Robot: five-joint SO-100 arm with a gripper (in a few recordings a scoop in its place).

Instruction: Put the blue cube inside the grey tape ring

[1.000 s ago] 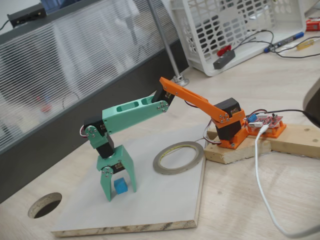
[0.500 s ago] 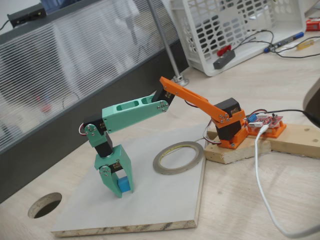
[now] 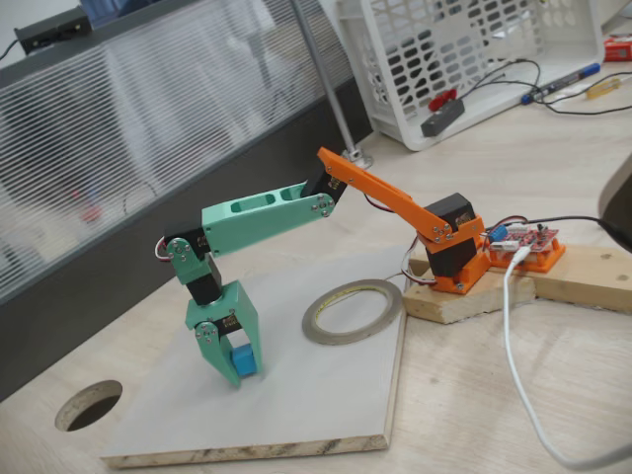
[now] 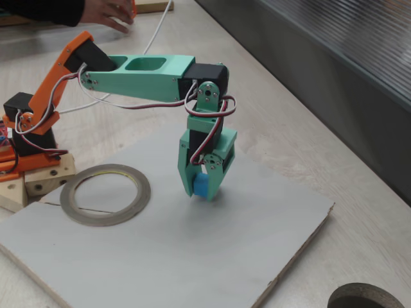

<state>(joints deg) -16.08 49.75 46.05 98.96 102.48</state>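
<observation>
No brand, label or writing is legible on anything in either fixed view.

The mint-green two-finger hand point(image 3: 237, 367) point(image 4: 204, 186) points downward over the pale grey board point(image 3: 326, 395) point(image 4: 192, 256), its fingers pressed against the sides of the small sky-blue solid cube point(image 3: 243, 359) point(image 4: 204, 186), pinching it. The cube's underside sits at or just above the board surface; which of the two I cannot tell.

The thin flat grey-olive tape ring point(image 3: 353, 311) point(image 4: 105, 195) lies flat on the same board, near the orange base of the arm point(image 3: 454, 259) point(image 4: 26, 138), and apart from the cube with bare board between them. Its opening is unobstructed.

The board's chipped front edge point(image 3: 247, 452) runs along the light wooden bench point(image 3: 494, 395) point(image 4: 302, 115). A round dark cut-out hole point(image 3: 89, 405) point(image 4: 366, 298) sits in the bench just off the board's corner. A white cable point(image 3: 518, 365) trails across the bench beside the arm's wooden mounting block point(image 3: 464, 301).

A white plastic slatted basket point(image 3: 464, 49) stands well back.
</observation>
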